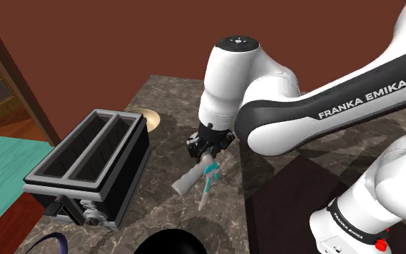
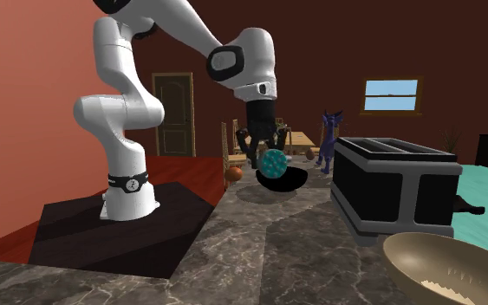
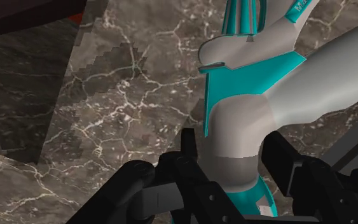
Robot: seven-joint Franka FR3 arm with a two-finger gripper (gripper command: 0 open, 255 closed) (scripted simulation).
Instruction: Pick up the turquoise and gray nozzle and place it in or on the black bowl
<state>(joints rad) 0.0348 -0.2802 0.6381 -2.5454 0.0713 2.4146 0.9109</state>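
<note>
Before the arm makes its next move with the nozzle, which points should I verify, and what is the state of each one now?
1. Grip: the gripper has its fingers clasped on the gray body of the nozzle. Ok.
2. Lift: in the second exterior view the nozzle appears to hang above the table. Ok.
3. Nozzle over the black bowl: the bowl lies at the shoulder view's bottom edge, apart from the nozzle. Not ok.
4. Bowl empty: its inside is mostly hidden. Cannot tell.
5. Path to the bowl: the toaster stands to the side, not between them. Ok.
</note>
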